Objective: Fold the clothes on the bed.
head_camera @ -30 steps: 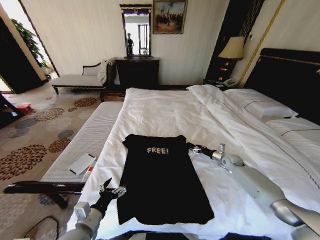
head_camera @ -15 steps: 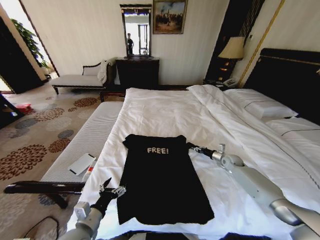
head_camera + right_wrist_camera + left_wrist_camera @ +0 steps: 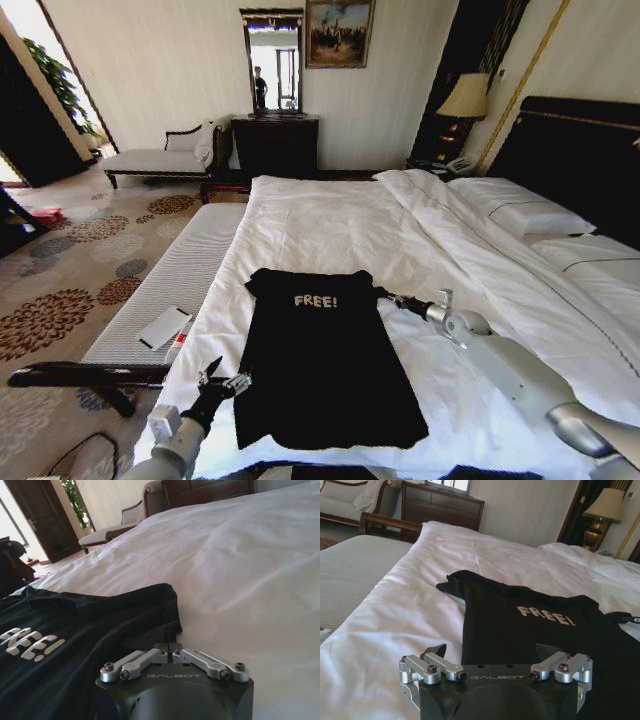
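The black T-shirt (image 3: 322, 358) is lying flat, print up, on the bed's white duvet (image 3: 330, 225). The right gripper (image 3: 383, 296) is pinching its sleeve edge, apparently readying a fold. The left gripper (image 3: 228, 380) is hovering spread wide beside the lower side hem.

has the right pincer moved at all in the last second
Yes, slightly: the right pincer has just shut on the T-shirt sleeve edge, beside the "FREE!" lettering.

Black tee (image 3: 320, 360) (FREE! up), flat, on white bed (image 3: 330, 225)
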